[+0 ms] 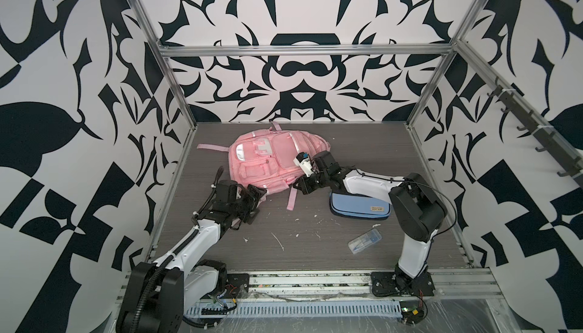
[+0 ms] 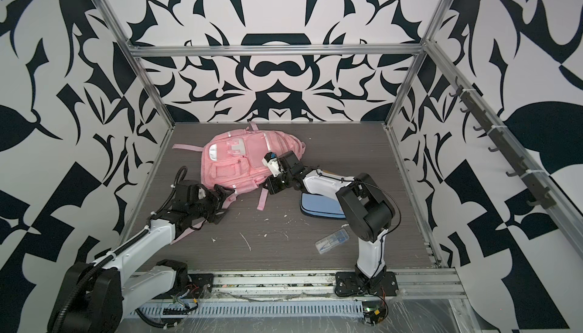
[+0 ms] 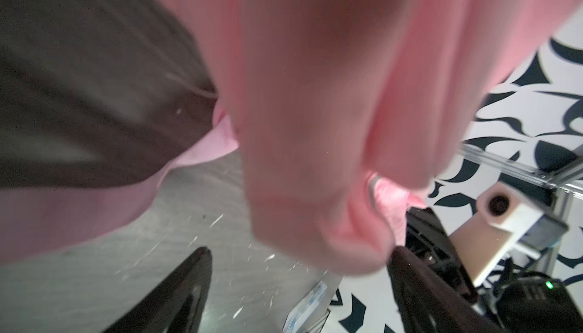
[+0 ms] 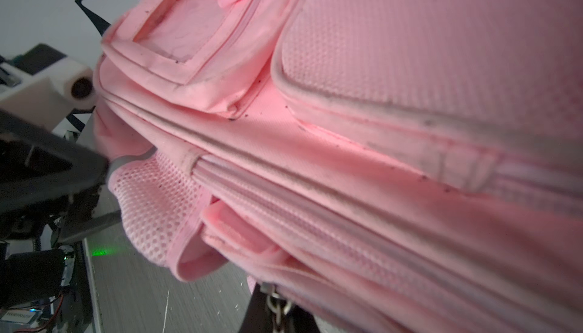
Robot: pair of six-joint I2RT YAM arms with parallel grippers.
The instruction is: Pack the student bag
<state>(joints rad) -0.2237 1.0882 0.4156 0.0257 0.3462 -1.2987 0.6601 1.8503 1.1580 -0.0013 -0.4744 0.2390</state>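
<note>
Judging by the pencil case (image 1: 356, 206) and clear plastic box (image 1: 365, 242) lying outside, packing has barely begun: the student bag (image 1: 268, 164) lies flat on the worktop (image 1: 315, 246), left gripper (image 1: 259, 193) jaws spread at its near corner, right gripper (image 4: 277, 311) jaws pinching a metal zip pull (image 4: 275, 303).

student bag (image 1: 268, 161) lay back-centre on the tabletop (image 1: 315, 252), pencil case (image 1: 359, 206) right of it and nearer the front, small box (image 1: 366, 241) before that case.

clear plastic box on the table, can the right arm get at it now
Probably yes: the small clear plastic box lies uncovered near that arm's base, but the right gripper is shut on the pink fabric backpack's metal zip pull.
</note>
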